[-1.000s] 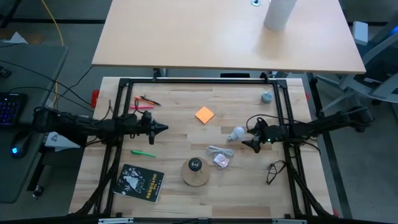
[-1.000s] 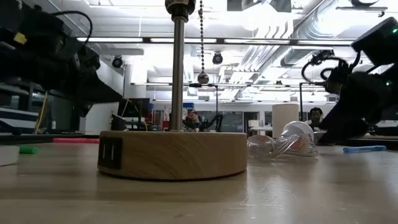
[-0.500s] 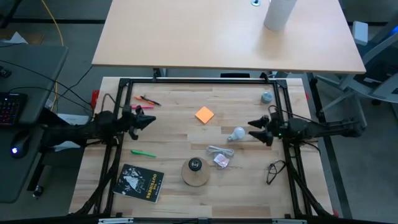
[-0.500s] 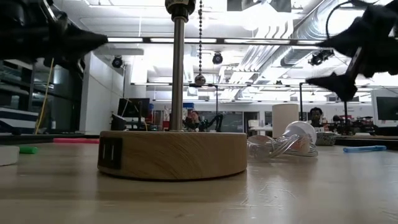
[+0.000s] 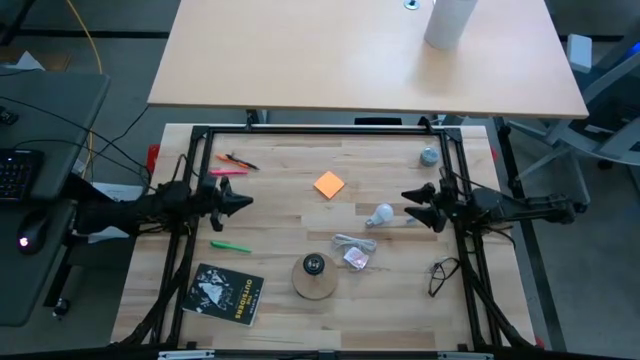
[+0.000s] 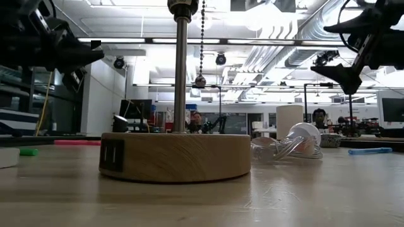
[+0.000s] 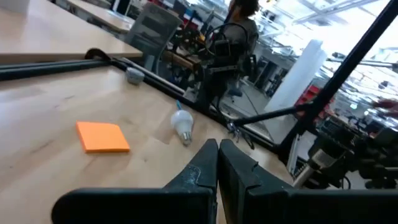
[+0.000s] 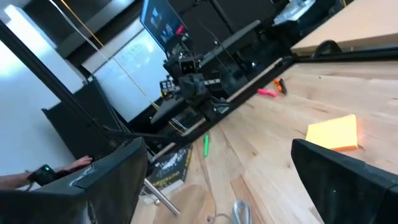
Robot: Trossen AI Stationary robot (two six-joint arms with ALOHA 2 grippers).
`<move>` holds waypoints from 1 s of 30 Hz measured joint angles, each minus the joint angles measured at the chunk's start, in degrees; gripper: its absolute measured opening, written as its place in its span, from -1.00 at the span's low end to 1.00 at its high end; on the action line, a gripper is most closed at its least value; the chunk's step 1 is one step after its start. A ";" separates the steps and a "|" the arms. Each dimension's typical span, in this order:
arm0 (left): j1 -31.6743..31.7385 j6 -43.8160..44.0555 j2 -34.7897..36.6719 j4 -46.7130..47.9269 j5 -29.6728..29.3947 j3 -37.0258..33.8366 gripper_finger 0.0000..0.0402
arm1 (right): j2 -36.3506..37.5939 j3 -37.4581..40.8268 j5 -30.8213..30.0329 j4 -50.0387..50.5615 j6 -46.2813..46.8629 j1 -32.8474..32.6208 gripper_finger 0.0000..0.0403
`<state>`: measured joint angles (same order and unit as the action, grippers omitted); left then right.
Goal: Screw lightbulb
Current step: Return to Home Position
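Lying loose, the lightbulb [image 5: 381, 213] rests near the right pincer [image 5: 407, 206], spread wide and empty.

orange note [image 5: 329, 184], wooden disc [image 5: 315, 277], booklet [image 5: 228, 294]

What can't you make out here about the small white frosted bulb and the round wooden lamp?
- Small white frosted bulb: threads too small in the high view; in the low view the clear plastic packet partly covers it.
- Round wooden lamp: its pole runs off the low view's top edge, so the black socket is cut off there, and tiny from above.
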<state>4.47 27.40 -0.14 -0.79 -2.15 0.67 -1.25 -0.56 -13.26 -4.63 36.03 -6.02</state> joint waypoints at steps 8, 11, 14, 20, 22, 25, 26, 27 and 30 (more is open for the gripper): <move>-2.07 0.00 0.00 -0.20 -0.07 0.00 -1.00 | -0.53 0.00 0.01 1.74 -0.02 0.00 0.92; -2.69 0.00 -0.02 -0.20 -0.07 0.00 -1.00 | -0.62 0.00 0.01 1.74 -0.02 0.00 0.92; -2.71 -0.03 -0.02 -0.22 -0.06 0.00 -1.00 | -0.62 0.00 0.01 1.74 -0.02 0.00 0.92; -2.71 0.08 -0.02 -0.18 0.09 0.00 -1.00 | -0.62 0.00 0.01 1.74 -0.02 0.00 0.92; -2.75 -1.58 -0.06 0.17 0.18 0.00 -1.00 | -0.62 0.00 0.00 1.74 -0.02 0.00 0.92; -3.10 -6.31 -0.04 0.13 -0.13 0.00 -1.00 | -0.60 0.00 0.01 1.74 -0.02 0.00 0.92; -3.26 -7.60 -0.05 0.13 -0.12 0.00 -1.00 | -0.62 0.00 0.00 1.74 -0.02 0.00 0.92; -3.45 -8.79 -0.04 0.13 -0.11 0.00 -1.00 | -0.62 0.00 -0.01 1.74 -0.02 0.00 0.92; -4.02 -15.99 -0.04 0.08 -0.07 0.00 -1.00 | -0.62 0.00 0.00 1.74 -0.02 0.00 0.92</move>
<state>0.45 11.41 -0.19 -0.71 -2.22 0.67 -1.87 -0.56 -13.26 -2.90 36.01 -6.02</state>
